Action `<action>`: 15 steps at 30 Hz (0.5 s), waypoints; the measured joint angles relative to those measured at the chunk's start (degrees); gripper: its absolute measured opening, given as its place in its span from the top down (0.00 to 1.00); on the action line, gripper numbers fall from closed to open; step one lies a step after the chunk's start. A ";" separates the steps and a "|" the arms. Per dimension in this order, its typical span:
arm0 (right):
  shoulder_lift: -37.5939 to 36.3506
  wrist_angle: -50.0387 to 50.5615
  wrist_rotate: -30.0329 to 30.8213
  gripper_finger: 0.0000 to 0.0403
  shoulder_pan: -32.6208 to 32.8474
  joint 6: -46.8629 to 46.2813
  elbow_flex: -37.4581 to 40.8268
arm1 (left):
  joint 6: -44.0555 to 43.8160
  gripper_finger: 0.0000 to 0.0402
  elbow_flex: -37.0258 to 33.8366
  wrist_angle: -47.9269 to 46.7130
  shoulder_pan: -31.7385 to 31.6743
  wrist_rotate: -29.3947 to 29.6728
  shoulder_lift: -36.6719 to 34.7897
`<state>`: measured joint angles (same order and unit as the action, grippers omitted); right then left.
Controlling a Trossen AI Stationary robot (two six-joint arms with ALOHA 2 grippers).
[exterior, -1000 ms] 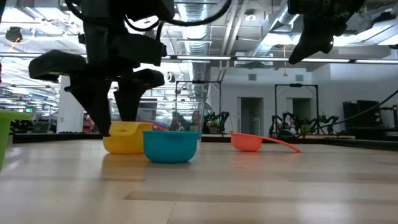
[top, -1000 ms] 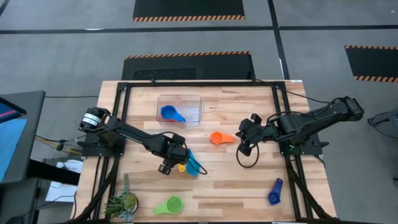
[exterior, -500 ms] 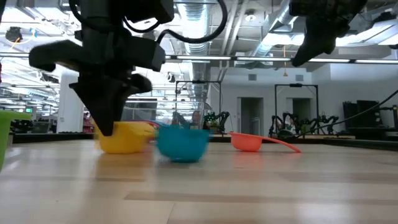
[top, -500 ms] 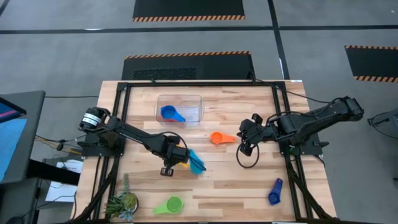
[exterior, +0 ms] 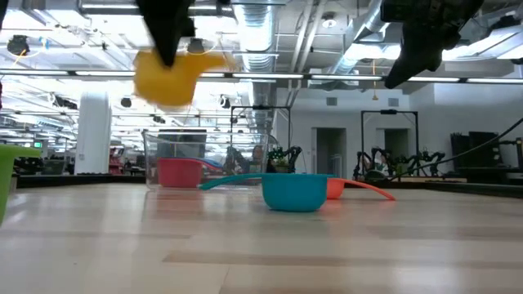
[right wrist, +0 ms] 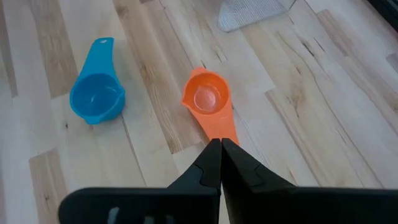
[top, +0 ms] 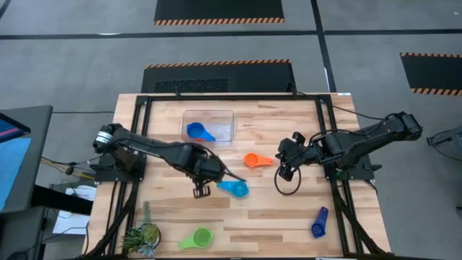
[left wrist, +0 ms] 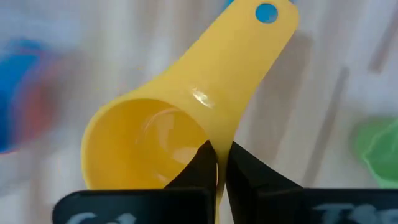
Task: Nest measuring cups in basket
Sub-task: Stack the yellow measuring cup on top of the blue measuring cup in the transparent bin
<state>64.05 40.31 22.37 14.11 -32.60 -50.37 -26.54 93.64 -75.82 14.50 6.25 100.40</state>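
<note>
Your left gripper (left wrist: 217, 163) is clamped on the rim of the yellow cup (left wrist: 180, 118), a smooth, glossy round plastic scoop whose flat handle ends in a small hole. In the low view the yellow cup (exterior: 167, 73) hangs high above the pale wooden plank table (top: 267, 217); half a second ago it sat on the wood beside the light blue cup. That light blue cup (top: 235, 188) has since slid toward the right side of the table and now rests near the orange cup (top: 254, 159), its thin handle pointing back toward your left arm.

Your right gripper (right wrist: 220, 158) has its fingers pressed together with nothing between them, poised high above the orange cup's (right wrist: 208, 101) handle, where it was a second ago.

The clear, rounded-corner basket (top: 224, 115) holds a blue cup (top: 198, 131); the low view shows a red cup (exterior: 180, 172) in it too. The green cup (top: 196, 237) and the dark blue cup (top: 318, 223) lie near the table's front edge, well apart.
</note>
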 joint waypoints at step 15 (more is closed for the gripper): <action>0.00 -0.28 0.00 0.93 0.18 0.04 0.00 | 24.40 1.00 10.26 -10.20 -18.76 16.69 0.02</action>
<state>64.05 40.03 22.37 14.28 -32.56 -50.37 -2.14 103.89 -86.02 -4.26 22.94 100.42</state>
